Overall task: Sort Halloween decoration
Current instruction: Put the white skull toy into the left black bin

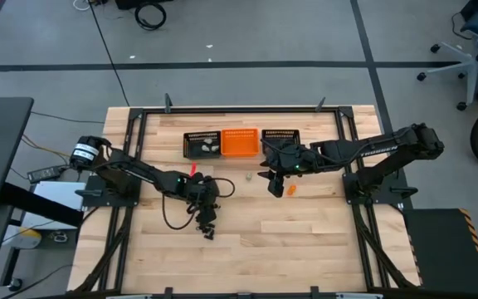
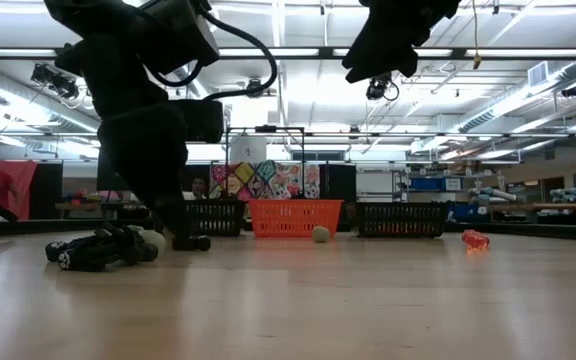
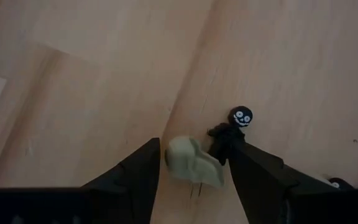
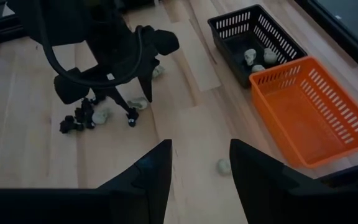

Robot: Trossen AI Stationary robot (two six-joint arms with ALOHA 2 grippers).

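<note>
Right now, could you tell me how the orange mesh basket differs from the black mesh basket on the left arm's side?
The orange mesh basket looks empty; the black mesh basket holds pale skull trinkets. The orange one sits in the middle of the row, the black one at its end. Both are rectangular and upright.

Three mesh baskets (image 1: 241, 143) line the table's (image 1: 305, 249) far edge, barring passage there. The left arm (image 1: 139, 176) stretches from the left edge toward the middle, its gripper (image 1: 207, 218) low over a cluster of black trinkets (image 1: 207, 231). The right arm (image 1: 363, 151) crosses from the right. The near half lies mostly bare.
</note>
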